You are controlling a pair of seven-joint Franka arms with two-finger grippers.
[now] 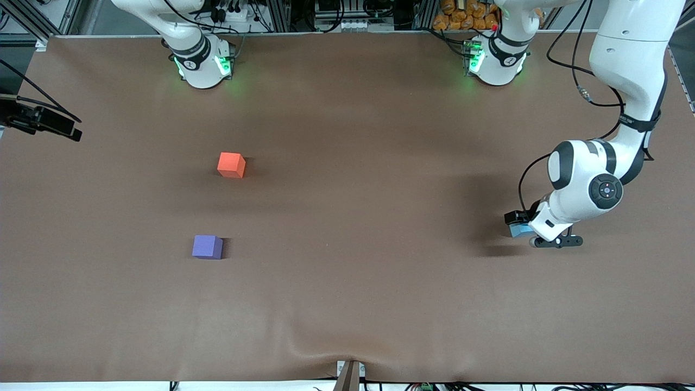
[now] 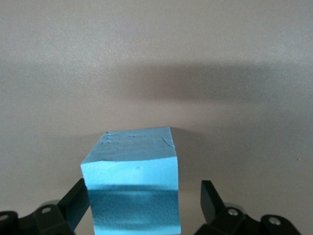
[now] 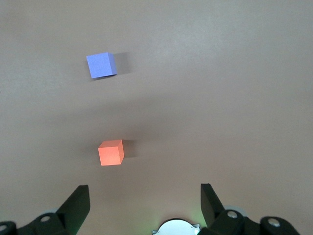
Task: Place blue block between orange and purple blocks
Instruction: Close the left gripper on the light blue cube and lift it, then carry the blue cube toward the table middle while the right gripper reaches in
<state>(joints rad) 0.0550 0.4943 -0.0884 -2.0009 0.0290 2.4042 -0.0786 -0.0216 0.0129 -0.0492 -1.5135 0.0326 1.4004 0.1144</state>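
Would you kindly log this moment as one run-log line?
left end effector: open around blue block, table's left-arm end | right end effector: open, waiting above orange block, purple block | placement: not done

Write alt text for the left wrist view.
A light blue block sits on the brown table between the open fingers of the left hand. One finger touches the block's side, the other stands apart from it. Nothing else is in sight.

Surface finishes of blocks, table cover and arm.
Blue block (image 2: 132,181): matt, foam-like, faintly dented; orange block (image 1: 231,164) and purple block (image 1: 207,246): matt; table cover (image 1: 369,260): matt brown, slightly wrinkled; arm shell (image 1: 583,179): glossy white plastic.
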